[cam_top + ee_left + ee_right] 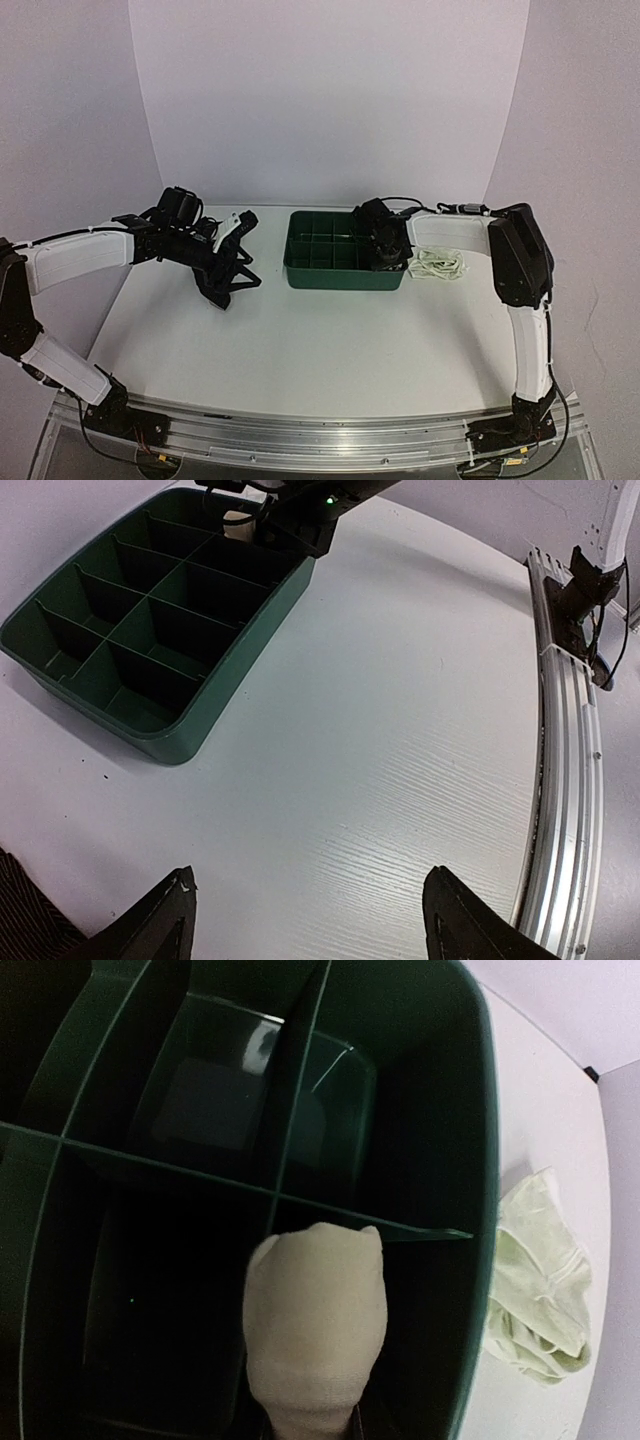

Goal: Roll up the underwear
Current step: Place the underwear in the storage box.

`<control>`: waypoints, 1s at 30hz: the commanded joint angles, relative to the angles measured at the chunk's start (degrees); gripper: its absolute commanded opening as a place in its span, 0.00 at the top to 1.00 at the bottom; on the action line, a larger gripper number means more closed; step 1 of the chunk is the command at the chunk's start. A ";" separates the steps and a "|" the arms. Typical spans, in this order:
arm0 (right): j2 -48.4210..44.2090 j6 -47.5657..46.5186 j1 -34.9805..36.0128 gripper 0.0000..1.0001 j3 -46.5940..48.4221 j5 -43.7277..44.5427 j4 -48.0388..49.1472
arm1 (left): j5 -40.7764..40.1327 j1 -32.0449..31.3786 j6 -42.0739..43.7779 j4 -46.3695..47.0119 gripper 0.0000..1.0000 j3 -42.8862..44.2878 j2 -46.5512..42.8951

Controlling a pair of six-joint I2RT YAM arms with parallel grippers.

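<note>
While my right gripper is clamped on the cream roll of soft cloth, which juts out ahead of fingers I can barely see beneath it, I judge the rolling of this piece finished and the placing step in hand. The roll hangs at a compartment at the end of the green divided plastic tray, just short of the thin cross divider ahead of the fingertips; how deep it sits I cannot tell. Next I would lower it straight into that cell and only then part the fingers, minding the divider ahead and the tray's outer wall close on the fingers' right. Beyond that wall the crumpled white cloth garment lies unrolled on the white table. My left gripper has its fingers wide apart over bare tabletop, holding nothing, with the black, faintly striped cloth garment just outside its left finger. Open room runs ahead of it to the tray, and the aluminium rail bounds its right.
</note>
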 commanded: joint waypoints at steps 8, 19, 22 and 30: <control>2.44 11.16 -2.18 1.00 -0.65 -8.61 -1.23 | -0.87 -0.01 0.42 1.65 0.23 -0.41 -2.16; -0.26 8.57 -2.19 0.62 0.20 -8.23 -3.21 | -0.69 0.01 0.65 2.64 0.23 -0.57 -1.45; -1.88 6.51 -2.16 0.57 1.26 -7.47 -3.36 | -0.65 -0.01 0.86 2.94 0.23 -0.59 -1.32; -5.77 1.64 -2.17 0.51 4.44 -8.09 -4.01 | -0.69 -0.02 1.67 3.20 0.23 -0.32 -0.71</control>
